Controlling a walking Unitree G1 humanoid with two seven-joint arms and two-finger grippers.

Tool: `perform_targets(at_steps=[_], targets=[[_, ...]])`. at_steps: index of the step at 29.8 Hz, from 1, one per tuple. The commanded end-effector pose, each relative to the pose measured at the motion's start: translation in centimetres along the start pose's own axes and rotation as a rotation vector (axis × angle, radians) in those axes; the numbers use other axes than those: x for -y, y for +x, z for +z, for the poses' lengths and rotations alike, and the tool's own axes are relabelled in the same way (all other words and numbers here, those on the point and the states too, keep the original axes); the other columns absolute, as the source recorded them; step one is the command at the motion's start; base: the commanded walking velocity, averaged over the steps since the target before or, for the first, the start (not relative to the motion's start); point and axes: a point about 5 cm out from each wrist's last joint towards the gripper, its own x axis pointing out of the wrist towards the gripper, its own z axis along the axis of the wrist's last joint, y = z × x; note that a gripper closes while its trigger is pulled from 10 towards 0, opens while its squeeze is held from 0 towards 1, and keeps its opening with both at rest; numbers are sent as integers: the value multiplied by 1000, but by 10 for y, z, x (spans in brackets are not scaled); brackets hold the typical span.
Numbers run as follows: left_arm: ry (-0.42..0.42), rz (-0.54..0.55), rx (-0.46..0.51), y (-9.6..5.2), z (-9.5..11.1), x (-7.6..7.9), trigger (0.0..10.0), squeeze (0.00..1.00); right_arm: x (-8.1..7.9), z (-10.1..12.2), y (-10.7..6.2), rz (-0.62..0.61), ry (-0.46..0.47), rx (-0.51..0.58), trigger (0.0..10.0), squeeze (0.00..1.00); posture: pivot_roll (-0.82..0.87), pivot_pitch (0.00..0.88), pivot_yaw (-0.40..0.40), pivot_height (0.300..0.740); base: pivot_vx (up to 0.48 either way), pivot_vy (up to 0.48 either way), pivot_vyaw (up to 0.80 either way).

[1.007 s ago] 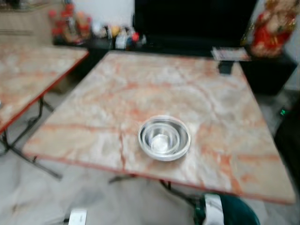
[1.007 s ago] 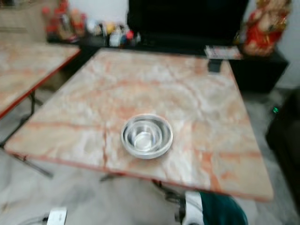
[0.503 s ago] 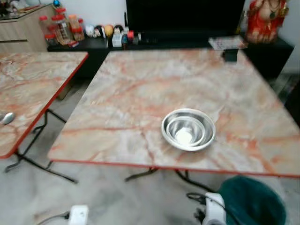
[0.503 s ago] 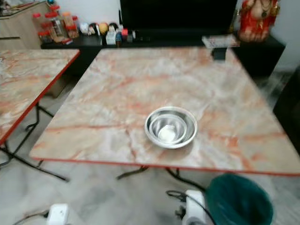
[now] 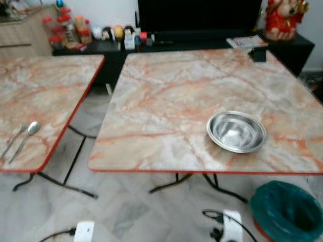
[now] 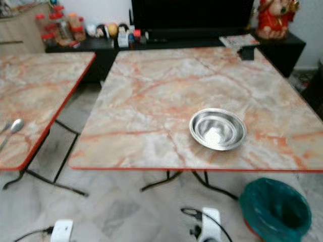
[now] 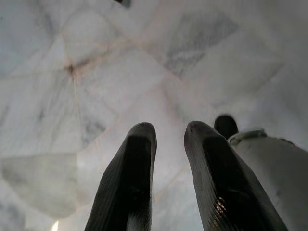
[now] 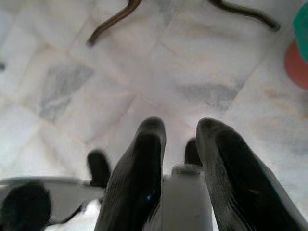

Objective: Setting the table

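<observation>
A shiny steel bowl (image 5: 236, 131) sits upright near the front right of the marble-patterned table (image 5: 166, 85) ahead of me. On the second marble table (image 5: 45, 85) to my left lie a spoon (image 5: 31, 129) and a fork (image 5: 14, 141), side by side near its front edge. My left gripper (image 7: 169, 131) hangs low over the pale floor tiles with its fingers slightly apart and nothing between them. My right gripper (image 8: 182, 126) hangs likewise over the floor, holding nothing.
A dark green bin (image 5: 287, 210) stands on the floor under the right table's front corner. Folding table legs (image 5: 75, 156) cross the gap between the tables. A black cabinet (image 5: 202, 40) with bottles (image 5: 70, 27) and a red statue (image 5: 280, 17) lines the back wall.
The whole picture has shifted: the camera turned left, so the bowl now appears further right. The left table's spoon and fork have come into view, and the blur has gone.
</observation>
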Motion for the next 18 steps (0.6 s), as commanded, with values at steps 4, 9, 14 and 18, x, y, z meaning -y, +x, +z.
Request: perform_targets(at_steps=[4,9,14,18], targets=[[20,16,-39,-2,-10,-9,10000,0,-14,5,2,34,-1,16,10000,0,34,0,55,740,0,410,0],[28,15,-38,-2,-10,-9,10000,0,-16,7,2,41,9,22,10000,0,33,0,59,740,0,410,0],[36,14,-34,-2,-8,-11,10000,0,-19,9,3,50,15,23,10000,0,33,0,66,740,0,409,-555],[47,13,-32,-2,-6,-12,10000,0,-20,10,3,50,9,35,10000,0,32,0,70,740,0,411,-197]])
